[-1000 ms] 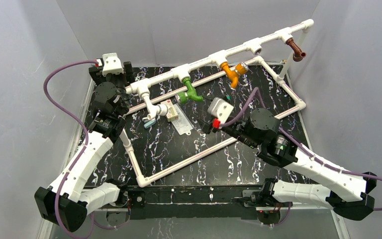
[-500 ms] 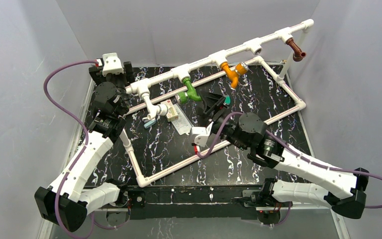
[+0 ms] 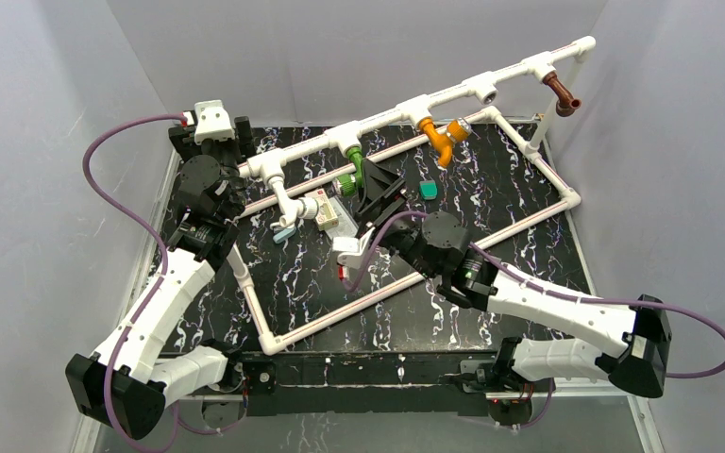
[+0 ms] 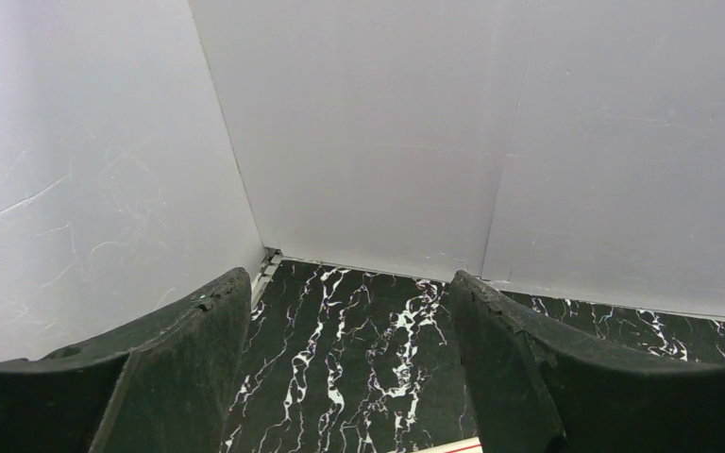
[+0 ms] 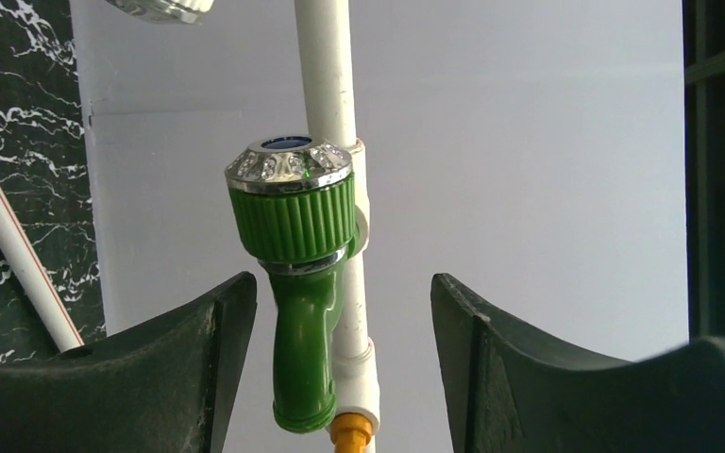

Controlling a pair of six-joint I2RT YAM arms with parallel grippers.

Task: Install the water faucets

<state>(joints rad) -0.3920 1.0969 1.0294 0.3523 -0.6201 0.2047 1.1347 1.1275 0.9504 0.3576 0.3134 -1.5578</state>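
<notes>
Water faucets (image 3: 439,138) are hanging in a row from the long white pipe (image 3: 382,123) that is standing over the black table (image 3: 500,226). In the top view, going from left to right, a white faucet (image 3: 286,202), a green faucet (image 5: 293,283), the orange faucet and a brown faucet (image 3: 561,92) are all sitting in their sockets. One socket (image 3: 484,90), between the orange one and the brown one, is looking empty. So most of the job is looking done, with one spot waiting, and no spare faucet is showing clearly. The right gripper (image 5: 340,293) is reaching up to the green faucet. Its fingers are spreading wide, one on each side of the faucet, and are not touching it. It is likely getting ready to grab the faucet and twist it tight. A small teal piece (image 3: 428,189) is lying on the table near that gripper. The left gripper (image 4: 349,311) is waiting at the back left corner, pointing at the wall, fingers wide apart and holding nothing.
</notes>
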